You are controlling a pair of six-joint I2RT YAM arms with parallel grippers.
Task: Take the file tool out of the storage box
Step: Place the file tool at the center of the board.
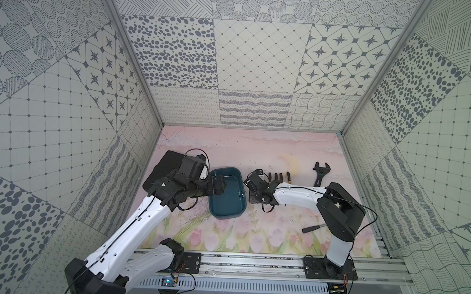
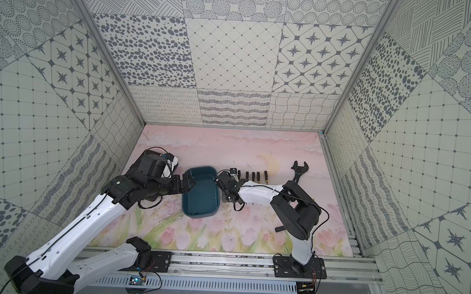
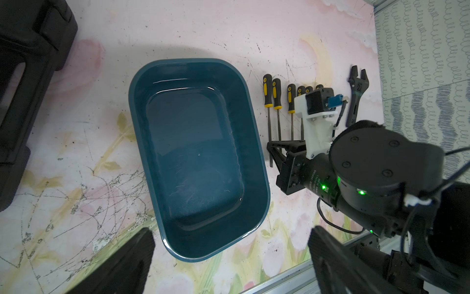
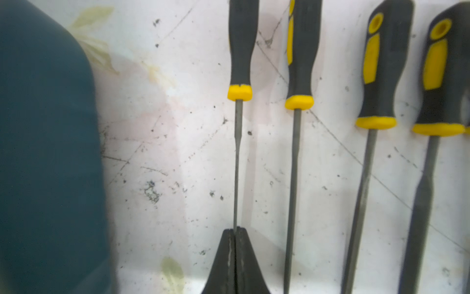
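The file tool point(image 4: 238, 152) lies outside the storage box point(image 3: 250, 142), the nearest to it in a row of like tools, with a bare strip of surface point(image 3: 76, 127) between its shaft and the teal wall. The box itself shows nothing inside. So the removal looks done, and what is left is the letting go. Whether the file rests fully on the surface or hangs just above it I cannot tell.

The right gripper point(image 4: 235, 233) is pinched tight on the thin grey shaft, far down toward the tip, its jaws all but meeting around the steel. I judge the file light and stiff. It has a slim metal rod, rough enough not to slip, and a thick black-and-yellow handle that carries most of the weight. Held this far from the handle, it would tend to swing handle-down. A hold on the handle, or just below the yellow collar, would be steadier.

The other files point(image 4: 295, 152) lie parallel just beside it, handles the same way, and a black wrench point(image 3: 356, 99) lies beyond them. The left gripper point(image 3: 232, 230) hovers above the box, jaws spread wide and holding nothing — a black case point(image 1: 165, 166) sits behind its arm.
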